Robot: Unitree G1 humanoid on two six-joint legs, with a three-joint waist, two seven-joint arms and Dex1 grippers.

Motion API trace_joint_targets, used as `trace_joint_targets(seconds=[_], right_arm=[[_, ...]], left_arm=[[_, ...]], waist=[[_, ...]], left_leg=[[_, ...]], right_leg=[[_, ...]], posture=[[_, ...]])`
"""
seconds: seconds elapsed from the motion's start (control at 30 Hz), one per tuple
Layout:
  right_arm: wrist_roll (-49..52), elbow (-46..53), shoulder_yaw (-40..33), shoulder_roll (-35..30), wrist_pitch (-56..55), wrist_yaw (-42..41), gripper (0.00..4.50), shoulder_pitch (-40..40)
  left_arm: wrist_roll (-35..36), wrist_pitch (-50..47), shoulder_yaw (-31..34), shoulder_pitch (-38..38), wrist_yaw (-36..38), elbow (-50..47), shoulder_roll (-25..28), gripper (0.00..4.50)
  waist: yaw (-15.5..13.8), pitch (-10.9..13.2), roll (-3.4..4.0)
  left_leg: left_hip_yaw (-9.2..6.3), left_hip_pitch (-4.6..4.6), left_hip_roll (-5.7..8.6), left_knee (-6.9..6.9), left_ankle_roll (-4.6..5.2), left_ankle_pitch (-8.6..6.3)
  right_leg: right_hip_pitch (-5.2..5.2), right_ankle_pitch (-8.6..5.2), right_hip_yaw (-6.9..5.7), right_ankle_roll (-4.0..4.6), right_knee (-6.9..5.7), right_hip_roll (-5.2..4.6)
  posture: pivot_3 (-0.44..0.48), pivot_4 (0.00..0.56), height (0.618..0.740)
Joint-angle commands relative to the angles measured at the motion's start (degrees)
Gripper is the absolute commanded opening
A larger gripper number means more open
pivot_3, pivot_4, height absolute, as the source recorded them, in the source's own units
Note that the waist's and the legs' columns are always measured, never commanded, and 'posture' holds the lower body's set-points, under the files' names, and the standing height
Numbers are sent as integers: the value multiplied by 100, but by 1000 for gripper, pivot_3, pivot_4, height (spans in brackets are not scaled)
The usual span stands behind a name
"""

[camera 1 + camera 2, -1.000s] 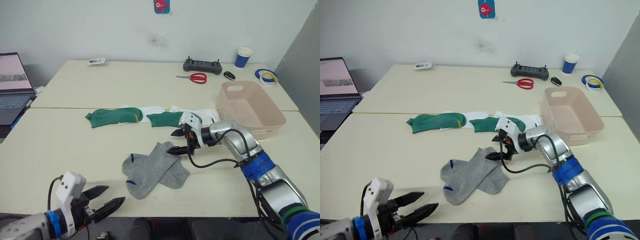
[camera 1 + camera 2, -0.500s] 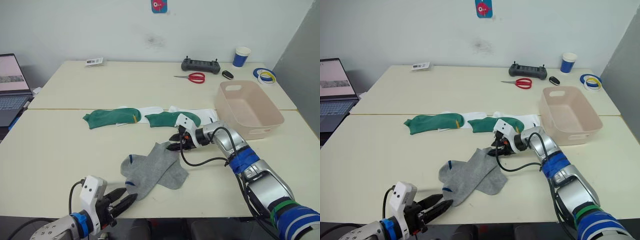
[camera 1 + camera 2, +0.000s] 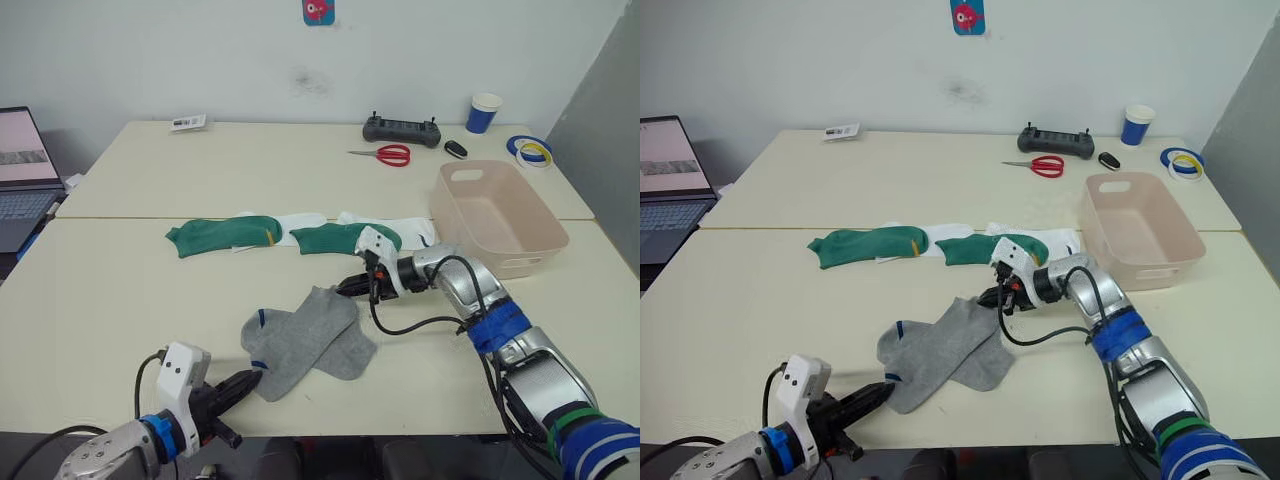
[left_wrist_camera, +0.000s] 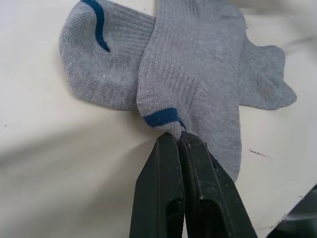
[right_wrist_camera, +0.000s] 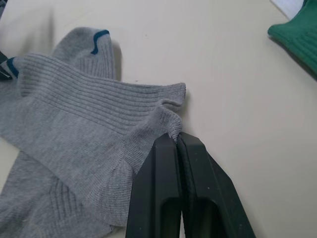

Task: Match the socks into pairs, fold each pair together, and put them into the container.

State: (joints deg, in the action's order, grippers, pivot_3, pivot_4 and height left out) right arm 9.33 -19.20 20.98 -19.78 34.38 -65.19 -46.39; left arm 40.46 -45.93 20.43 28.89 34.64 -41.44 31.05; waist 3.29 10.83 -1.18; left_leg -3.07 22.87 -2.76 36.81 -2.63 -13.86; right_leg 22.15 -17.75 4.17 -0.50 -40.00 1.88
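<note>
The two grey socks (image 3: 305,338) lie crossed near the middle of the tabletop (image 3: 120,290), and the upper one runs on a diagonal from near left to far right. Each end of that line is in a gripper. The left gripper (image 4: 179,144) is clenched on the near-left tip, at the blue-banded edge close to the tabletop's near edge. The right gripper (image 5: 176,141) is clenched on the far-right tip, the ribbed edge that points toward the green socks (image 3: 270,234).

So the upper sock is spanned end to end between the two arms (neither arm is nearer; each owns its own end). My judgement is that a fold would bring one held end along this diagonal toward the other.

The container (image 3: 498,217) stands far right, well apart from the grey socks, on the right arm's side. The white socks (image 3: 315,220) lie beside the green ones.
</note>
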Motion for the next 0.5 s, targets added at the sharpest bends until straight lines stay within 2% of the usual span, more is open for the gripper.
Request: trace_joint_targets(seconds=[0.03, 0.17, 0.3, 0.4, 0.5], right_arm=[[238, 561, -221, -78, 300, -21, 0, 53], [744, 1743, -483, -395, 1299, 16, 0, 365], [1181, 2613, -741, -605, 2121, 283, 0, 634], [1602, 3368, -993, -652, 2855, 589, 0, 893], [2032, 4124, -1209, -589, 3528, 958, 0, 1211]], left_arm=[[322, -24, 334, -25, 197, -129, 284, 38], [873, -253, 1101, -188, 861, -121, 1249, 38], [1054, -354, 1484, -485, 1489, 265, 2139, 38], [948, -308, 1384, -939, 1873, 744, 2690, 38], [695, -131, 976, -1440, 2246, 1257, 3108, 38]], waist=[[0, 1, 1], [-24, 3, 4], [-11, 5, 7], [-15, 6, 9], [-7, 6, 9]], left_leg=[[0, -1, 0, 0, 0, 0], [-8, 8, -2, 0, -1, 0], [1, 4, 0, -8, -1, 0], [5, 3, 1, -13, -1, 0], [7, 4, 0, -20, -1, 0]], right_leg=[[0, 0, 1, 0, 0, 0], [9, -1, -2, 1, 2, 0], [7, -5, -4, 4, 3, -1], [12, -5, -5, 3, 5, -1], [16, -7, -7, 5, 7, 0]], posture=[[0, 150, 740], [0, 150, 740], [0, 150, 740], [0, 150, 740], [0, 150, 740]])
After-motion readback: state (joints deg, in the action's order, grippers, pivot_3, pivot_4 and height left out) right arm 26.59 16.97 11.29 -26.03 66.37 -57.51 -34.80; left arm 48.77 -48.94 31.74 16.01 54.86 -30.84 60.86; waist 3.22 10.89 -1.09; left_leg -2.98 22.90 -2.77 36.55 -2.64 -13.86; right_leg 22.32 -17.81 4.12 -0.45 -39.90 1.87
